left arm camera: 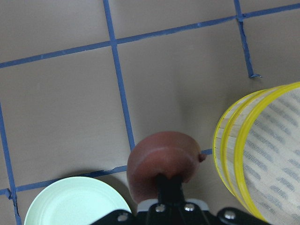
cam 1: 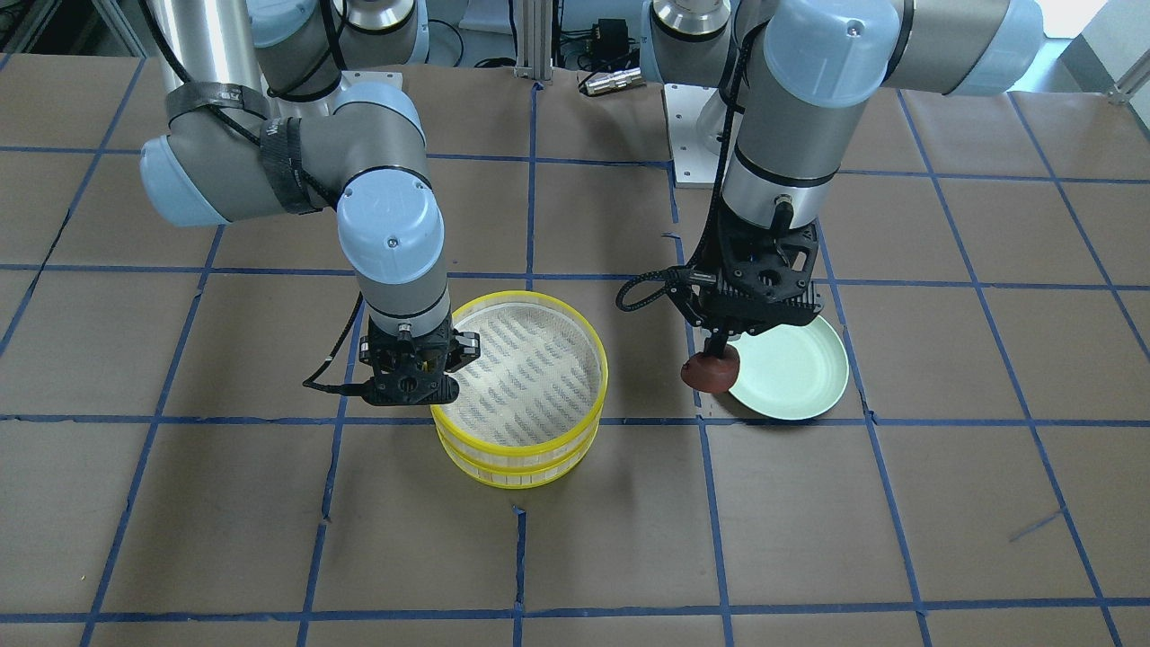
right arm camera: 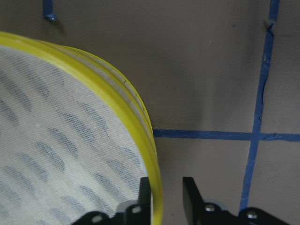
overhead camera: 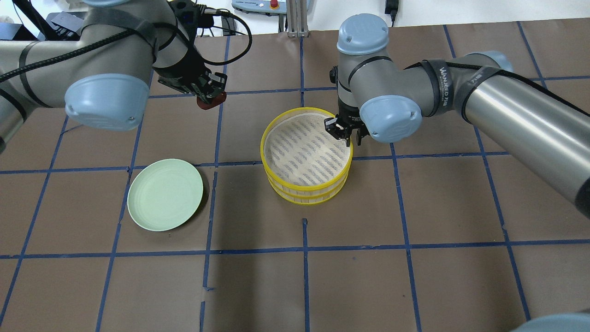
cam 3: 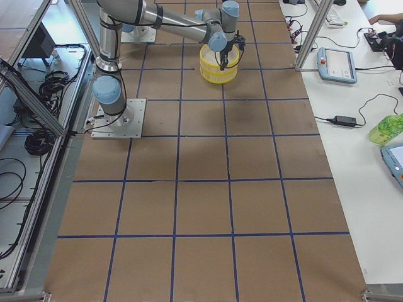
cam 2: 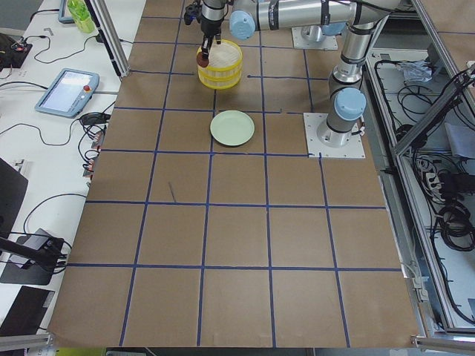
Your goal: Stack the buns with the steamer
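My left gripper [cam 1: 714,353] is shut on the dark reddish-brown bun [cam 1: 710,369] and holds it in the air beside the pale green plate [cam 1: 800,377], which is bare. The bun also shows in the overhead view [overhead camera: 212,100] and the left wrist view [left arm camera: 164,161]. The steamer [cam 1: 512,463] is two stacked yellow rings with a white mesh sheet on top. My right gripper [right arm camera: 166,194] straddles the steamer's rim [right arm camera: 136,110]. One finger is inside and one outside, with a gap to the outer finger. The white bun is out of view.
The brown table is marked into squares by blue tape [overhead camera: 304,249]. The plate [overhead camera: 165,193] lies left of the steamer [overhead camera: 306,186] in the overhead view. Both arm bases stand at the robot's edge of the table. Tablets and cables lie beyond the table's ends.
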